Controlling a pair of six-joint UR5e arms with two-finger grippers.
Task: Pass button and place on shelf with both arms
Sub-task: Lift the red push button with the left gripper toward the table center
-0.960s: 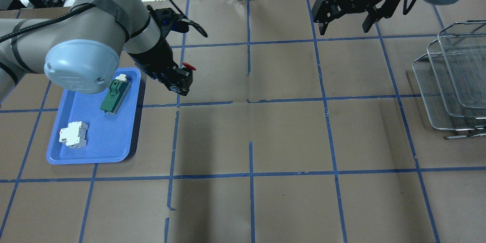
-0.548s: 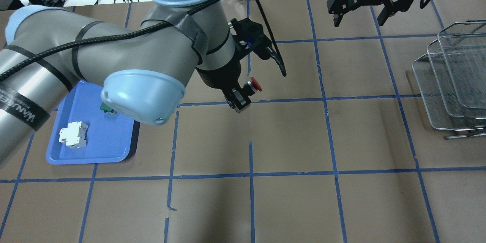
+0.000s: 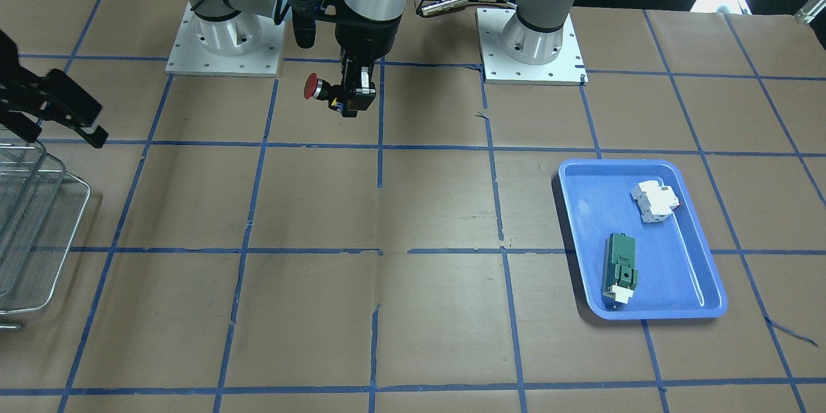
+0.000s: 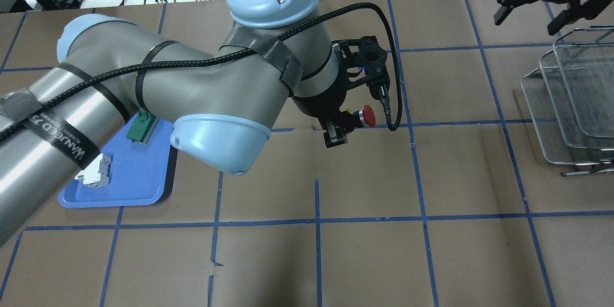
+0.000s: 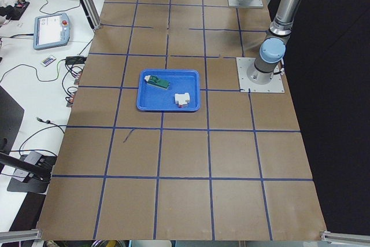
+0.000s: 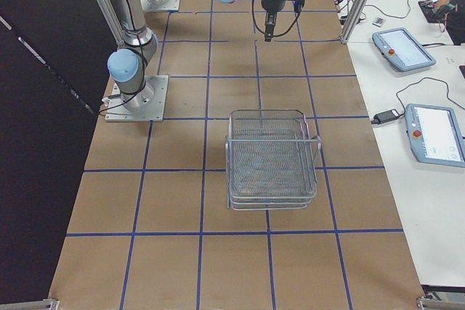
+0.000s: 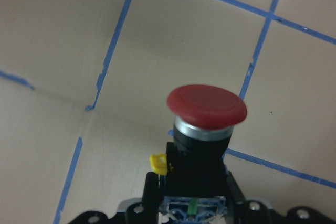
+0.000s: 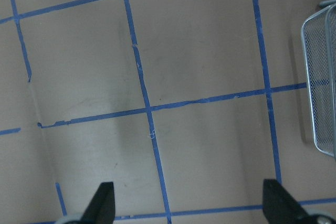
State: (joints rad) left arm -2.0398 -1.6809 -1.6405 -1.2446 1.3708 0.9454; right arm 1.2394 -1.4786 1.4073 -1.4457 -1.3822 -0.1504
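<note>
My left gripper (image 4: 337, 130) is shut on the button (image 4: 366, 115), held above the table near its middle, with the red cap pointing toward the right side. It also shows in the front view (image 3: 352, 98), with the button (image 3: 312, 86) sticking out sideways. In the left wrist view the button (image 7: 206, 107) fills the centre, its black body between the jaws. My right gripper (image 4: 526, 18) is open and empty at the far right, just beyond the shelf (image 4: 571, 105). Its fingertips (image 8: 102, 203) stand wide apart above bare table. The shelf (image 3: 26, 226) is a silver wire rack.
A blue tray (image 4: 139, 180) sits at the left with a green block (image 4: 140, 127) and a white breaker (image 4: 93, 172), partly hidden under my left arm. Both show in the front view: the green block (image 3: 619, 264) and the breaker (image 3: 655, 200). Blue tape lines grid the brown table.
My left arm has swung right from the tray to the table's middle, carrying the button. My right gripper has moved right, toward the far corner by the shelf, still open.
</note>
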